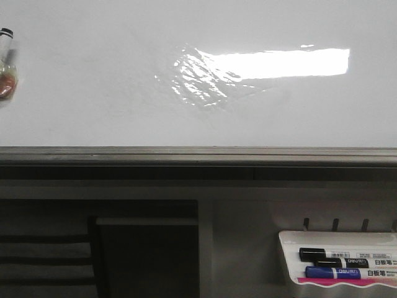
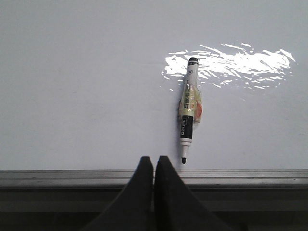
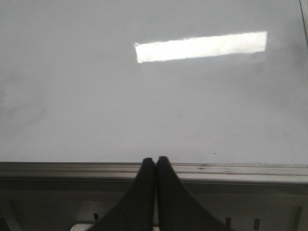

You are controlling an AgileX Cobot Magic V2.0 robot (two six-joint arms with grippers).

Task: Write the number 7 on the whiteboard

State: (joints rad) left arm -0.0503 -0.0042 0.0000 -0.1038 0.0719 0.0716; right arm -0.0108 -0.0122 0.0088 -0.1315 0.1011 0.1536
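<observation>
whiteboard [image 1: 93, 93] lies flat, glossy, no figure 7 visible on it anywhere. at its far left edge — a marker [image 1: 6, 62] wrapped in tape, only partly in the front view; the left wrist view shows it whole, uncapped, tip toward the grey edge rail [image 1: 198, 155]. left gripper [image 2: 153, 166] fingers pressed together, empty, just short of the marker tip. wrinkled shiny film patch [image 1: 198, 77] near board centre. right gripper [image 3: 155, 166] fingers together too, over the rail. marker tray [image 1: 338, 261] below the near right corner — black and blue pens inside.
</observation>
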